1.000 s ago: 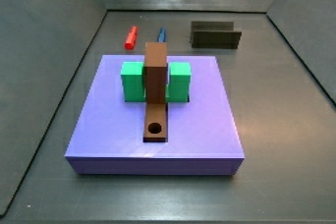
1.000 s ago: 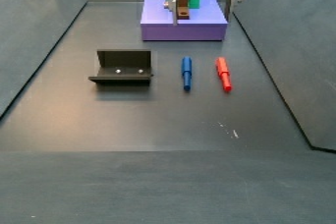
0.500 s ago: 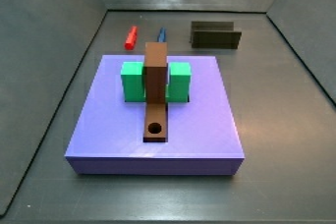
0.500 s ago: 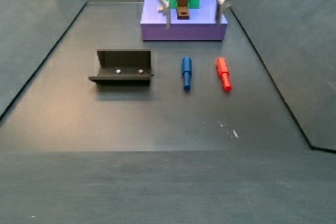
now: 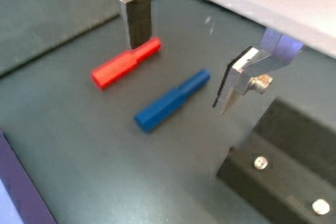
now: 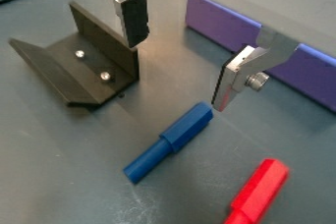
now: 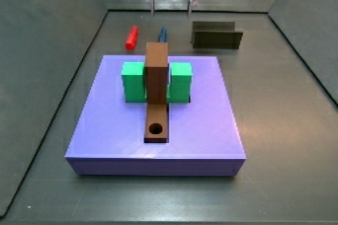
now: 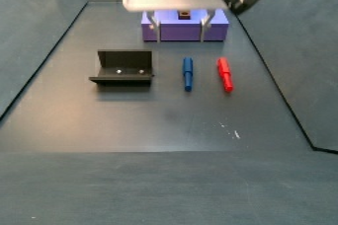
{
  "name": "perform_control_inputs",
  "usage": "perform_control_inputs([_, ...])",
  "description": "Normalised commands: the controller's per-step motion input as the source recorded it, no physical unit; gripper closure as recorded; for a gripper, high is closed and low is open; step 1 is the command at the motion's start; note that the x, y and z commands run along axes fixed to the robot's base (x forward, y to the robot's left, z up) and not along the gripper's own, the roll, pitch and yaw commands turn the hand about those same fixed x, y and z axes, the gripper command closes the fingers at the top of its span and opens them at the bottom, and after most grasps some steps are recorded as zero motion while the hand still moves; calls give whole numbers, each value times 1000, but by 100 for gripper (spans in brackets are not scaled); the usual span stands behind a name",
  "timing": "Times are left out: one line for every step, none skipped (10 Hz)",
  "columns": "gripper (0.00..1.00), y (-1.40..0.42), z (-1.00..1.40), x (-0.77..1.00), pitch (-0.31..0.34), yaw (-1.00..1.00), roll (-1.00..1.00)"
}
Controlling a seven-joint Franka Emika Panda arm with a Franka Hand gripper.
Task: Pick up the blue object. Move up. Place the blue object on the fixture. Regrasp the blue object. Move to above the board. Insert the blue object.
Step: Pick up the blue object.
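The blue object [image 5: 172,101] is a short blue peg lying flat on the dark floor, shown in both wrist views [image 6: 168,142] and both side views [image 7: 161,35] [image 8: 188,73]. A red peg [image 5: 128,62] lies beside it. My gripper [image 5: 184,61] [image 6: 182,66] hangs open above the floor near the blue object, with nothing between its fingers [image 6: 132,17]. In the side views the gripper [image 8: 181,30] [image 7: 171,8] sits high above the pegs. The fixture [image 8: 123,68] [image 6: 79,61] stands apart from the pegs.
On the lavender board stand two green blocks [image 7: 136,81] and a long brown bar [image 7: 157,86] with a round hole. The board's edge [image 6: 250,36] lies close behind one finger. Grey walls enclose the floor.
The gripper has come down and moved from over the board toward the pegs, showing more fully in both side views. The pegs, fixture and board have not moved.
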Motion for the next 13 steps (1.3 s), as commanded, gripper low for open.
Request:
perform_control_inputs([0, -80, -640, -29, -191, 0, 0])
perform_control_inputs([0, -94, -591, -140, -174, 0, 0])
perform_control_inputs([0, -109, -314, -83, -83, 0, 24])
perform_control_inputs([0, -91, -171, -34, -60, 0, 0])
perform_control_inputs([0, -117, -140, -9, -59, 0, 0])
perform_control_inputs([0, -149, -83, -40, -59, 0, 0])
perform_control_inputs([0, -154, -160, -51, -79, 0, 0])
perform_control_inputs([0, -60, -229, -80, -100, 0, 0])
perform_control_inputs([0, 0, -220, -117, -90, 0, 0])
perform_control_inputs([0, -17, -223, -111, -89, 0, 0])
perform_control_inputs([0, 0, -183, -49, -69, 0, 0])
perform_control_inputs([0, 0, -140, 0, -41, 0, 0])
perform_control_inputs([0, 0, -126, 0, -27, 0, 0])
